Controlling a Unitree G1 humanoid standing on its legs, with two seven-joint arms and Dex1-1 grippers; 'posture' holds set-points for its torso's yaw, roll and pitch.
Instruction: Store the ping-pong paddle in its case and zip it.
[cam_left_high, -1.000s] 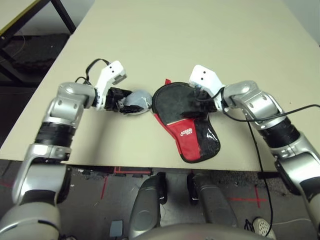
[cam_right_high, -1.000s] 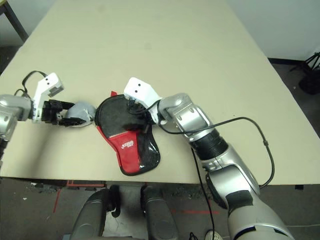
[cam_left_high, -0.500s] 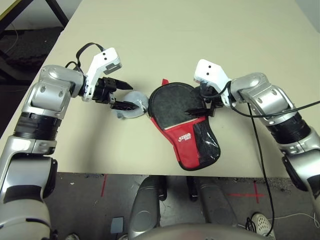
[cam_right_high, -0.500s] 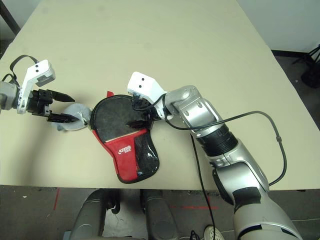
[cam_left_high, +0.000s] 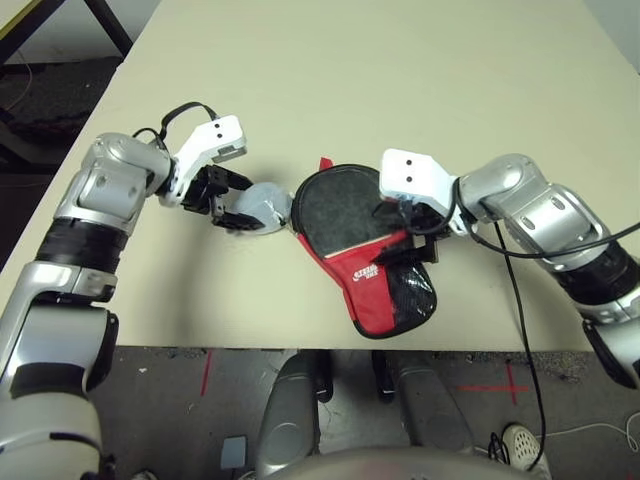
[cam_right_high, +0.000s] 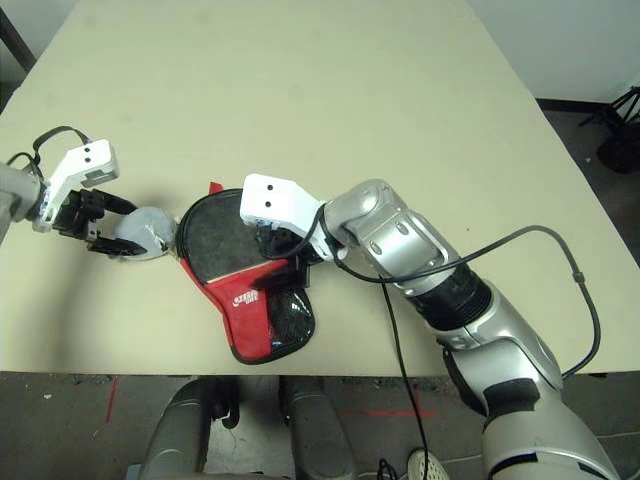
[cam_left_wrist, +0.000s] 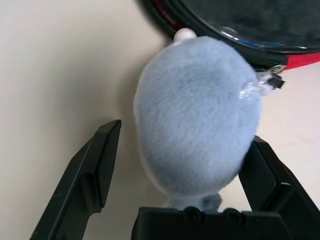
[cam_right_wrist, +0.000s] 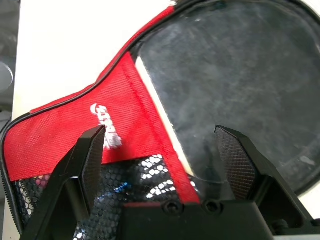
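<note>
Near the bench's (cam_left_high: 420, 60) front edge, the left gripper (cam_left_wrist: 175, 165) spreads its black fingers around a small grey-blue soft toy (cam_left_high: 262, 207), which lies just beside the case's round end. The black and red case (cam_left_high: 385, 285) lies flat at the front edge, its handle end toward that edge, with the ping-pong paddle (cam_left_high: 342, 205) inside it, black face showing. The right gripper (cam_right_wrist: 167, 160) hovers over the case, fingers spread, holding nothing.
</note>
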